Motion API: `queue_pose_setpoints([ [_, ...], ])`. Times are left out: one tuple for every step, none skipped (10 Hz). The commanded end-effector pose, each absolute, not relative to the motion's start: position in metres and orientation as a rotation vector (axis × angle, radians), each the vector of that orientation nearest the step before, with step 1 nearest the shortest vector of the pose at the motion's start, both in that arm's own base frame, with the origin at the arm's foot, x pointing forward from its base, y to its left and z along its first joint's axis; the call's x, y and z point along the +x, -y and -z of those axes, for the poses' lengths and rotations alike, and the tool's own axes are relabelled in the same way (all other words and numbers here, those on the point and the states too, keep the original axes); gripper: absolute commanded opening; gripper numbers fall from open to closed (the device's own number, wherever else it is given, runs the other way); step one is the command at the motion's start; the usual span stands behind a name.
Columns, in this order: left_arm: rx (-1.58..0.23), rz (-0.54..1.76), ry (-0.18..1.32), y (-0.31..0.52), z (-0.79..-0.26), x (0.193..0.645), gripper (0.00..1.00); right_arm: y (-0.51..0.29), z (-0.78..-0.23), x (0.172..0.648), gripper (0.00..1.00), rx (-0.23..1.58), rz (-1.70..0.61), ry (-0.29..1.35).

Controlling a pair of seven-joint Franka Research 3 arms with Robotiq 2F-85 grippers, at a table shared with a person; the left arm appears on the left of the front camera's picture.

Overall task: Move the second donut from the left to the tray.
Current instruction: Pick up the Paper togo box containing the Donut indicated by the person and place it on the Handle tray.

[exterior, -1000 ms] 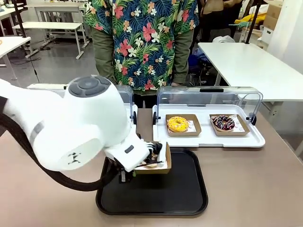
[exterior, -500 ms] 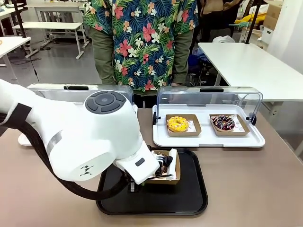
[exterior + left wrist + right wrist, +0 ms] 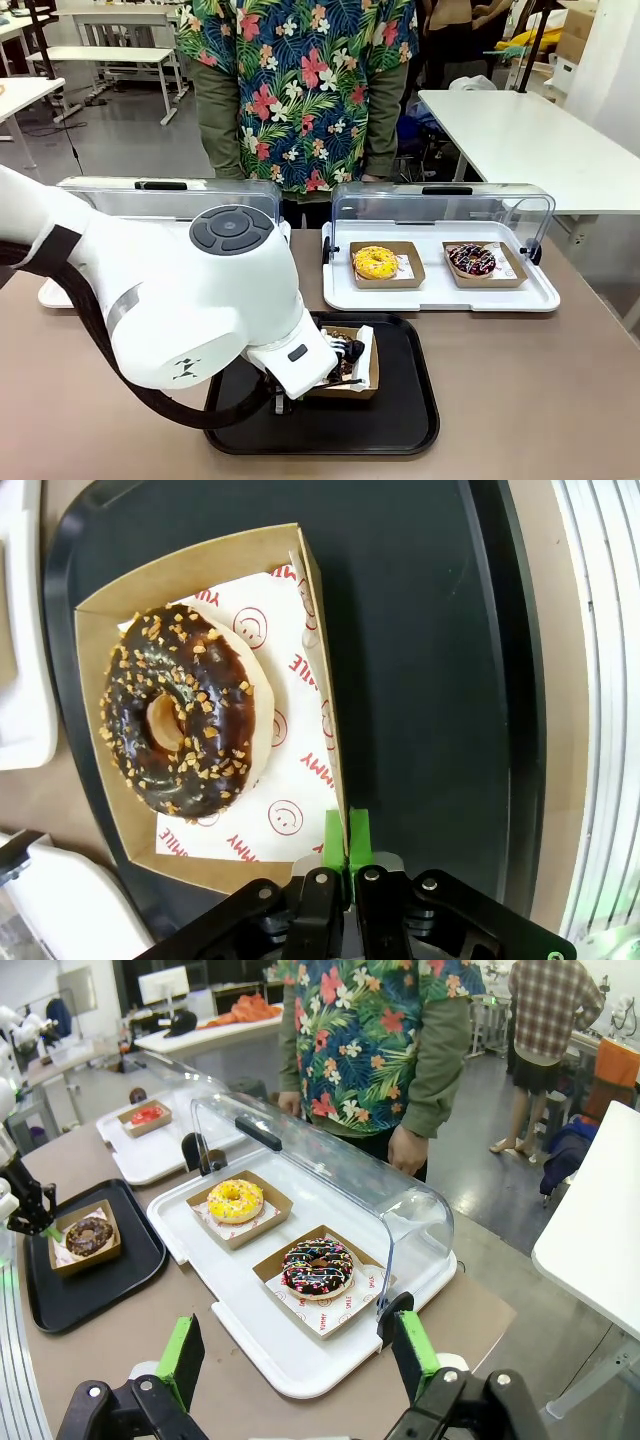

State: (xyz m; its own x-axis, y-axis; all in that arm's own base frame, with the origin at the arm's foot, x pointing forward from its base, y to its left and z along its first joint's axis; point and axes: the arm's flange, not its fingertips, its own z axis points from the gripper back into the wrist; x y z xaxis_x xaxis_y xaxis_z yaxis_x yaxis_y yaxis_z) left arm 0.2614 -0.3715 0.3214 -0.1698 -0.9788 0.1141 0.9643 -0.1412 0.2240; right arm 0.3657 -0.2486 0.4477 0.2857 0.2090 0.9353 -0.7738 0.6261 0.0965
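Shifted rightward: donut box (image 3: 210,695) on tray (image 3: 420,660) | left gripper (image 3: 347,842) clamps box wall | right gripper (image 3: 300,1360) spread

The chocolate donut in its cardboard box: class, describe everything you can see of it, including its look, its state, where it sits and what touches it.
The chocolate donut is a ring with glossy dark glaze, scattered with small pale nut-like bits; a paler dough edge shows on one side. It lies flat on white paper printed with red smileys and letters, inside a shallow brown cardboard box. The box sits on the black tray. The left gripper pinches the box's side wall and paper between its green pads; nothing touches the donut itself.
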Motion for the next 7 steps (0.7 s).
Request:
queue_pose_setpoints([
  [0.078,1.695,0.278,0.379,-0.319,0.264,0.02,0.249,-0.448,0.368,1.0,0.616,-0.723,1.134],
  [0.062,1.689,0.263,0.378,-0.318,0.267,0.02,0.249,-0.448,0.368,1.0,0.616,-0.723,1.134],
  [0.055,1.676,0.253,0.377,-0.319,0.27,0.02,0.249,-0.448,0.368,1.0,0.616,-0.723,1.134],
  [0.058,1.673,0.228,0.376,-0.32,0.273,0.58,0.249,-0.448,0.368,1.0,0.616,-0.723,1.134],
  [0.052,1.672,0.217,0.375,-0.32,0.276,0.58,0.249,-0.448,0.368,1.0,0.616,-0.723,1.134],
  [0.046,1.67,0.208,0.374,-0.322,0.277,1.0,0.249,-0.448,0.368,1.0,0.616,-0.723,1.134],
  [0.064,1.662,0.216,0.372,-0.33,0.278,0.61,0.249,-0.448,0.368,1.0,0.616,-0.723,1.134],
])
